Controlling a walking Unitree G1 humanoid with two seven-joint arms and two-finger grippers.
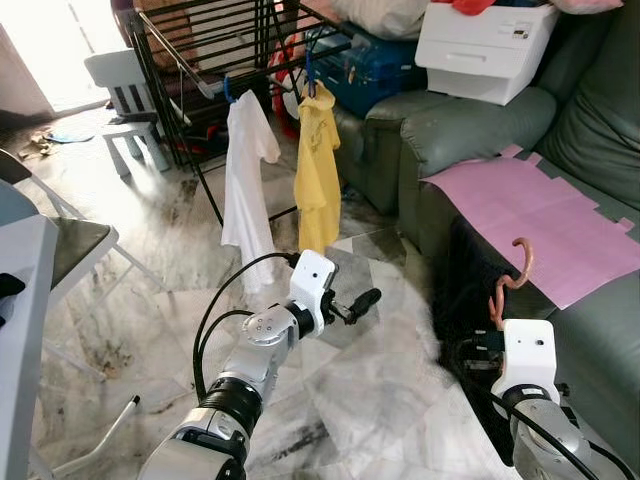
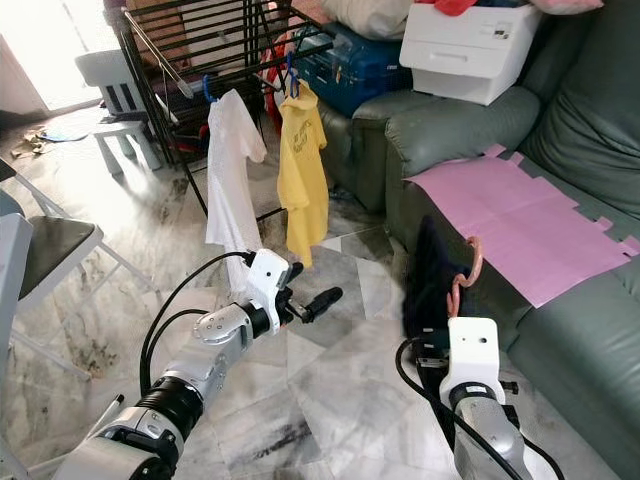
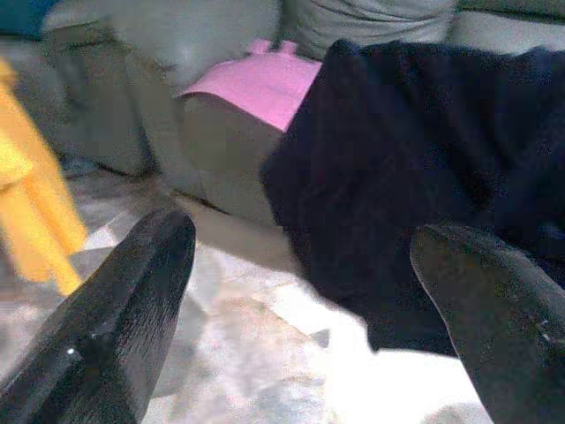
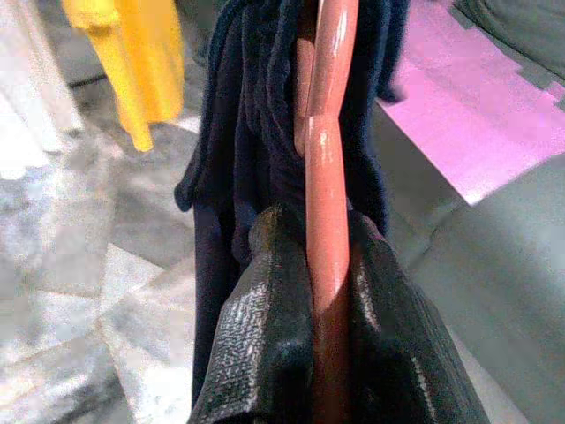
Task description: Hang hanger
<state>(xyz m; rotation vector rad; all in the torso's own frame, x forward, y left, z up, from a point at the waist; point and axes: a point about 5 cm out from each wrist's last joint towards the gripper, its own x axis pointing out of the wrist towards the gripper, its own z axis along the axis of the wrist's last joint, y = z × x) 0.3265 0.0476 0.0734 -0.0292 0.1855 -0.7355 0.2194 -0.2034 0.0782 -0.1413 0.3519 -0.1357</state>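
You are facing a marble-tiled floor (image 1: 380, 400) in a living room, with a grey-green sofa (image 1: 590, 130) along the right side. At far left you see a folding chair (image 1: 75, 250), and behind it a small white chair (image 1: 125, 90). A black drying rack (image 1: 215, 40) stands at the back. On it hang a white shirt (image 1: 245, 180) and, just beside it to the right, a yellow shirt (image 1: 318, 170), each on a blue hanger. Further right, a white box (image 1: 485, 45) rests on the sofa arm, and a pink sheet (image 1: 540, 215) covers the seat.

Your left gripper (image 1: 365, 300) is held out over the floor, below the yellow shirt. Its two black fingers (image 3: 115, 327) stand wide apart with nothing between them.

Your right gripper (image 4: 322, 336) is near the sofa's front edge. Its fingers are closed tight on one arm of a pink hanger (image 1: 515, 275), whose hook points upward, clear of the rack. A dark navy garment (image 4: 247, 132) is draped on that hanger and hangs down between the gripper and the sofa front. The hanger is well apart from the drying rack.
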